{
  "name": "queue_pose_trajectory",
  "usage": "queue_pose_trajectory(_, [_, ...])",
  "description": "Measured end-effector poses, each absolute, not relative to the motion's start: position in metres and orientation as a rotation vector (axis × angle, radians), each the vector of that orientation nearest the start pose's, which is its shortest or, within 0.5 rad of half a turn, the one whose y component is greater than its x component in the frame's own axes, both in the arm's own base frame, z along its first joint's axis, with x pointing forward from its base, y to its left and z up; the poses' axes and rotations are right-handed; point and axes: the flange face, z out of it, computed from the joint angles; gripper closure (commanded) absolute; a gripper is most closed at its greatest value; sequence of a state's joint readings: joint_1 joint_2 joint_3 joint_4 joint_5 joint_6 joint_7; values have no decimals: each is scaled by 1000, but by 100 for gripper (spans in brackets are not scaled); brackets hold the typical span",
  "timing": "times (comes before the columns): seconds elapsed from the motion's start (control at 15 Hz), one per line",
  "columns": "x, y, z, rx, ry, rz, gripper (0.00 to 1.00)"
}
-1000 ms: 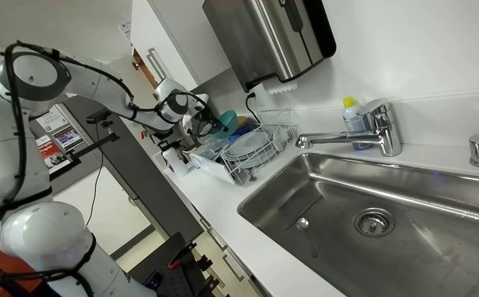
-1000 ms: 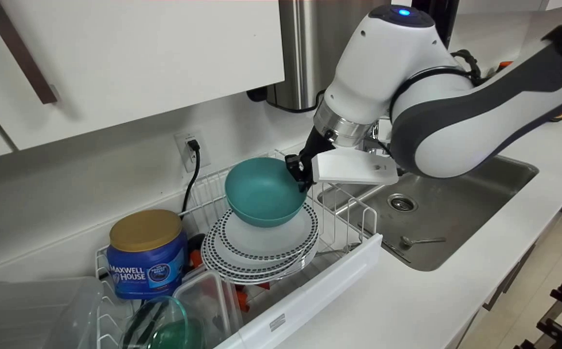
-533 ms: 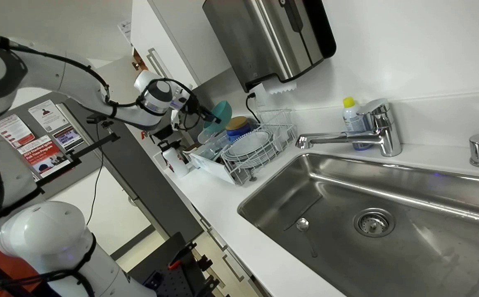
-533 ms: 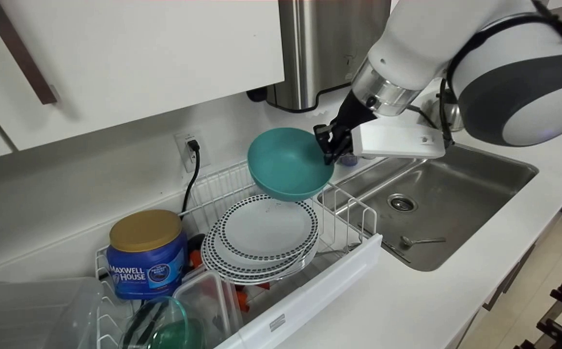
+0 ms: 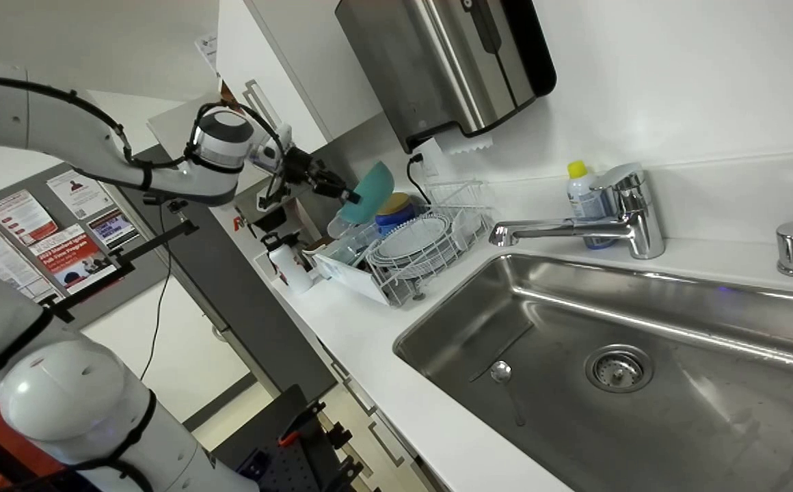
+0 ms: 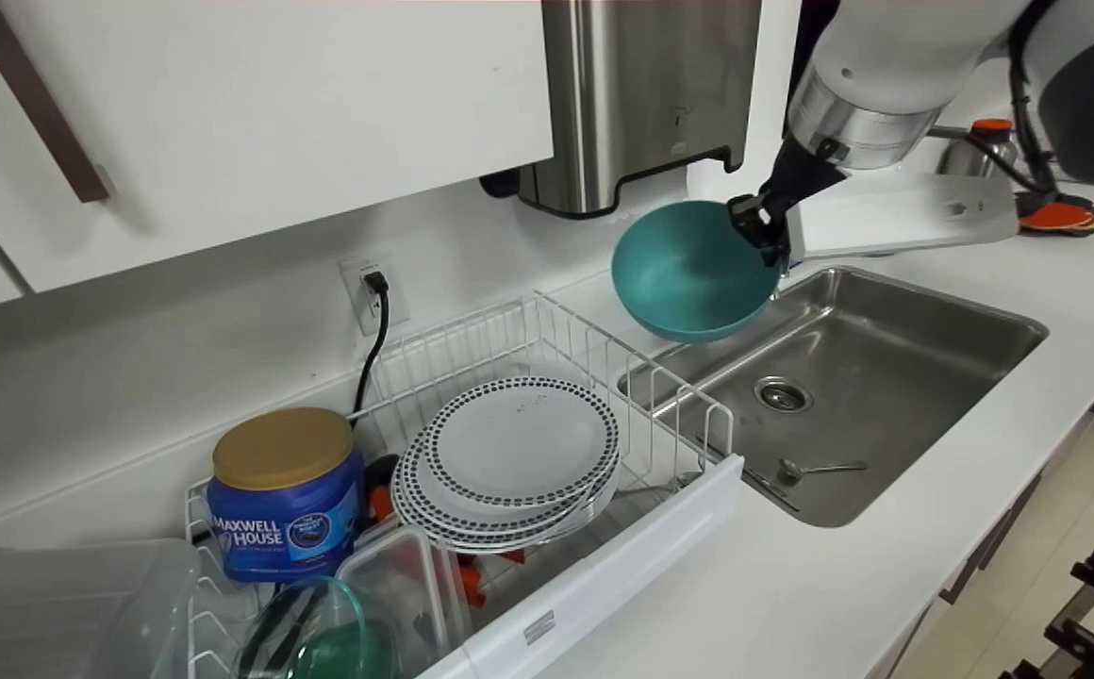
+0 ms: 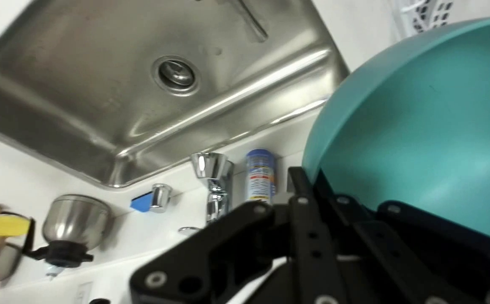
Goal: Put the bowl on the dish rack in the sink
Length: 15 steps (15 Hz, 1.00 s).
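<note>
Up in mid-air, the black jointed gripper (image 7: 311,176) is clamped on the thin rim of the smooth, round teal plastic bowl (image 6: 691,272), which hangs tilted, and I can see open room beneath its curved side. Apart from it, the white wire dish rack (image 6: 637,355) (stacked with round white plates (image 6: 523,438) edged in dark dashes) stands beside the round-cornered stainless-steel sink (image 6: 886,401). Flat white counter (image 6: 792,594) runs along the sink's front edge.

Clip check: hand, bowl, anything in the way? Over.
Hand clamped on bowl at its rim. Held aloft, tilted, off the dish rack. Stacked plates there may crowd placement.
</note>
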State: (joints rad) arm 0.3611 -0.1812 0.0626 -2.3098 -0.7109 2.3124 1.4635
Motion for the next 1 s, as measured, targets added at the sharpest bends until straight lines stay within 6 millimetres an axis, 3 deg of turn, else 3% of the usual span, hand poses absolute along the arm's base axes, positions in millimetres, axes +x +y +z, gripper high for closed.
queue_pose_trajectory(0.27, [446,166,438,-3141,1103,-881,96])
queue_pose_trajectory(0.73, [445,157,435,-3147,1137,-875,99])
queue_pose_trajectory(0.87, [457,134,433,-3137,1220,-859,99])
queue_pose_trajectory(1.0, [474,98,436,-3132,1303,-840,99])
